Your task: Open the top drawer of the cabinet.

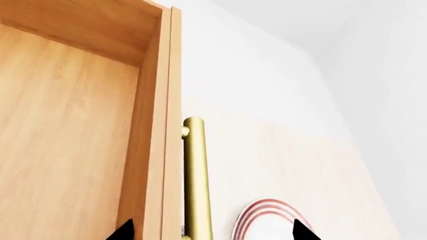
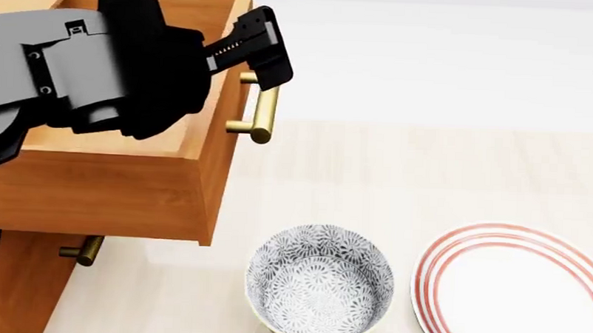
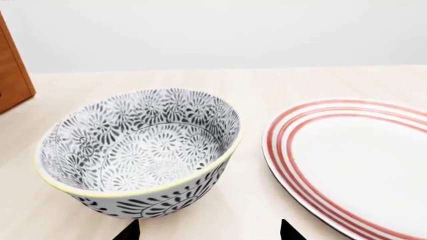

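The orange-brown wood-grain cabinet (image 2: 16, 290) sat at the left of the pale tabletop (image 2: 425, 171), its top drawer (image 2: 128, 183) already pulled well out. The brass bar handle (image 2: 263, 113) ran vertically in the left wrist view, between the left claw's (image 1: 210, 231) spread tips. Right claw (image 3: 208, 231) hung spread, well apart.

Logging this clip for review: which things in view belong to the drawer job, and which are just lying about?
Job:
top drawer, pulled out
its brass handle
cabinet
left gripper

Lying about:
patterned bowl
red-ringed plate
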`<state>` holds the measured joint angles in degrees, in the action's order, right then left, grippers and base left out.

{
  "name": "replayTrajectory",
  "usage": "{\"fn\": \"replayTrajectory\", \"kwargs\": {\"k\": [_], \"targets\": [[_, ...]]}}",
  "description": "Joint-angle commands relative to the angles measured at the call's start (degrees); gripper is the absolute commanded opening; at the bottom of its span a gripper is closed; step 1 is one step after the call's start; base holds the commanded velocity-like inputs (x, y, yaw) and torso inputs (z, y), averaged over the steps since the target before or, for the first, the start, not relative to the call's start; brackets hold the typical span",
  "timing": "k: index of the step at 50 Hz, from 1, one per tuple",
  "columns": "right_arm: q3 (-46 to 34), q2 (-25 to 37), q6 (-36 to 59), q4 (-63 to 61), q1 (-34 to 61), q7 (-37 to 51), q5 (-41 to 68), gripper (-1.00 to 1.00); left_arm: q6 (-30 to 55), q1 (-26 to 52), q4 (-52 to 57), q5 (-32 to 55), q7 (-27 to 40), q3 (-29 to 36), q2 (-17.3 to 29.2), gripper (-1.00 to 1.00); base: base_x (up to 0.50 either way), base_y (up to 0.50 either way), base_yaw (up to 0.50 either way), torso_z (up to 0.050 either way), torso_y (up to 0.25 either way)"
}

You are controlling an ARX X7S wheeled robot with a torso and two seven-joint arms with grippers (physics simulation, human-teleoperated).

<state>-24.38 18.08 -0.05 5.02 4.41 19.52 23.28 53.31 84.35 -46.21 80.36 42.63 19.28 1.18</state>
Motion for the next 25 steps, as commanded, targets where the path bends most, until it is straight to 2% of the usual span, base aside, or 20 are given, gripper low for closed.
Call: {"fn": "replayTrajectory", "kwargs": {"k": [1,11,25], "targets": [[0.04,0.23,0.00,-0.40,-0.05,0.21,0.27,1.00,-2.48,0.03,2.61,8.26,-2.25,4.28,-0.60,1.00,0.00,0.00,0.00,0.000,0.000],[-0.06,0.17,-0.41,0.19,0.09,-0.01,0.38,1.00,-2.68,-0.68,8.32,11.19,-5.10,8.37,-0.54,1.00,0.00,0.00,0.00,0.000,0.000],[-0.34,0.23,-0.52,0.33,0.03,-0.03,0.46,1.00,-4.05,-1.52,16.63,14.70,-4.24,11.10,0.02,1.00,0.00,0.00,0.00,0.000,0.002]]}}
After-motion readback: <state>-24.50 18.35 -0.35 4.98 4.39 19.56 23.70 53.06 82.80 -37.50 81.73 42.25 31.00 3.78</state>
